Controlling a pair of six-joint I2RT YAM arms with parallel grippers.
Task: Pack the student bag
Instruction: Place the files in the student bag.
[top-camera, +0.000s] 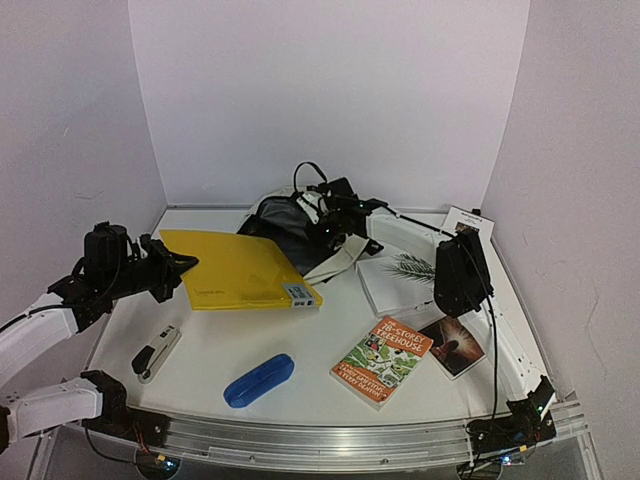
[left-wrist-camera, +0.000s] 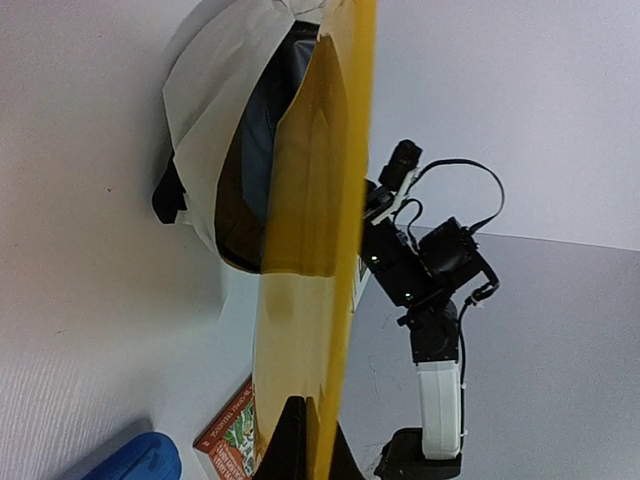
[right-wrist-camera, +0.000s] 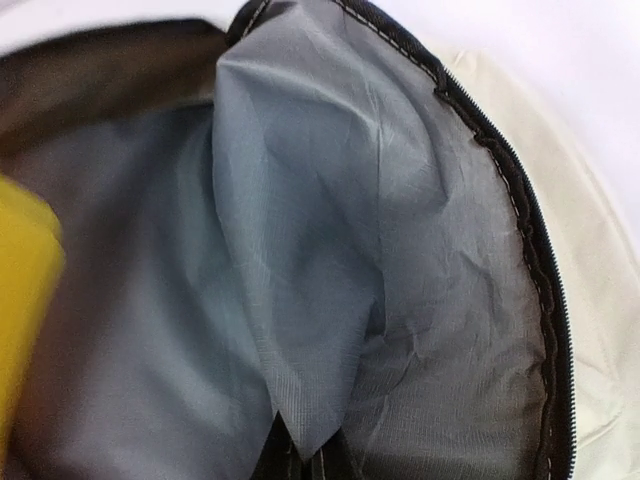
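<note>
The student bag (top-camera: 285, 222) lies at the back of the table, cream fabric with its dark mouth facing the front left. My left gripper (top-camera: 178, 266) is shut on the left edge of a yellow folder (top-camera: 240, 270), whose far corner reaches the bag's mouth. The left wrist view has the folder (left-wrist-camera: 310, 250) edge-on between my fingers (left-wrist-camera: 290, 440), pointing at the bag (left-wrist-camera: 215, 120). My right gripper (top-camera: 327, 236) is at the bag's opening, shut on a fold of grey lining (right-wrist-camera: 320, 260) beside the black zipper (right-wrist-camera: 500, 160). A yellow folder corner (right-wrist-camera: 25, 290) shows in front of the mouth.
A black-and-white stapler (top-camera: 155, 352) and a blue pencil case (top-camera: 258, 380) lie at the front left. An orange book (top-camera: 381, 360), a dark book (top-camera: 452, 345) and a white notebook with a leaf print (top-camera: 398, 278) lie to the right. Walls close in the table.
</note>
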